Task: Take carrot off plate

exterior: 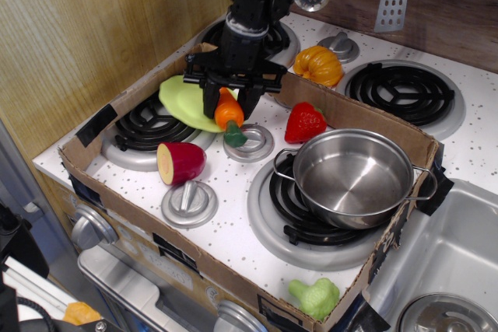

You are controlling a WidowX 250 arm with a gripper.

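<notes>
Stove surface point(233, 192), white w/ speckles, is walled by a cardboard frame point(354, 114); all places below are given rel. to the plate point(183, 99). The steel pot point(354, 172) is seen well apart to the right & toward the camera, on the front-right burner. The plate itself, lime green, is lying partly over the left burner point(148, 126), its right edge hidden under the hand point(226, 100). The pumpkin point(319, 64) is set behind & to the right of the plate, outside the frame; the strawberry point(305, 122) is to the right, past the hand. A red half-fruit point(180, 162) is placed in front of the plate, near but apart.

The hand is hung straight down over the plate's right edge, fingers point(208, 99) closed in on the upper part of the carrot point(229, 114), so the carrot is held, approx. level, lengthwise toward the camera. Long axis is run from the orange body in the grip out to the green stub point(234, 136), which is pointed mainly toward the camera, at the plate's right rim and just beside the knob disc point(250, 144). Whether the stub is touching the surface can't be told.

The coming move is judged to turn on this: the carrot is already in the hand & right at the plate's edge, so only a carry away from the plate, to the right or front, seems needed before release onto bare surface
</notes>
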